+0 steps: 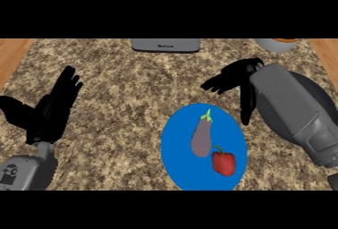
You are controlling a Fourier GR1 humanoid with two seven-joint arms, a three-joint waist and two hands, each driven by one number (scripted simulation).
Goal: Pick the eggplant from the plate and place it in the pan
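A purple eggplant [201, 137] with a green stem lies on the blue plate [181, 165], stem pointing away from me. Beside it on the same plate, lower right, sits a red bell pepper [224, 162]. My right hand [235, 80] hangs open above the counter just past the plate's far right rim, fingers spread and pointing left and down, holding nothing. The dark pan [315, 91] lies at the right, mostly hidden under my right forearm. My left hand [49, 112] rests open at the left edge, fingers up.
A grey appliance [165, 44] sits at the counter's far edge in the middle. A white bowl [277, 44] with something orange shows at the far right. Wooden strips border the speckled counter on both sides.
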